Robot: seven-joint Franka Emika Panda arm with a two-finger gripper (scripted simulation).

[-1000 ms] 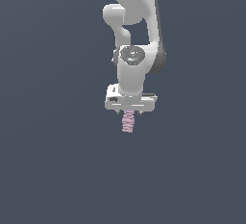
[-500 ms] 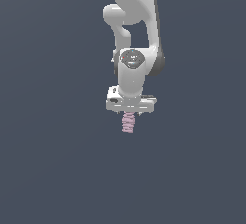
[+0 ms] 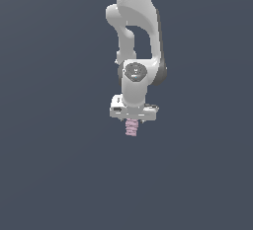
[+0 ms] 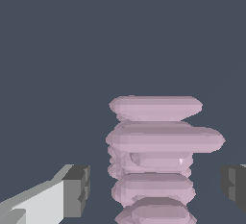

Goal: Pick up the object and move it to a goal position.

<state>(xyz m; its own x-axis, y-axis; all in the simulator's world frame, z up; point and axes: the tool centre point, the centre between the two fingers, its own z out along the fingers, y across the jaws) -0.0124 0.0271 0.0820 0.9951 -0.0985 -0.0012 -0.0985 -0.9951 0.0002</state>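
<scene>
Object (image 3: pixel 131 128), pink and ridged, stands below the arm (image 3: pixel 134 36), between its open jaws.

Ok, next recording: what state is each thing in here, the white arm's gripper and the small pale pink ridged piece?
White gripper: pointing down, fingers either side of the piece; the pads do not touch it in the wrist view.
Small pale pink ridged, screw-like piece: upright, standing below the gripper, its top between the dark-padded fingers, nothing visible beneath it.
</scene>
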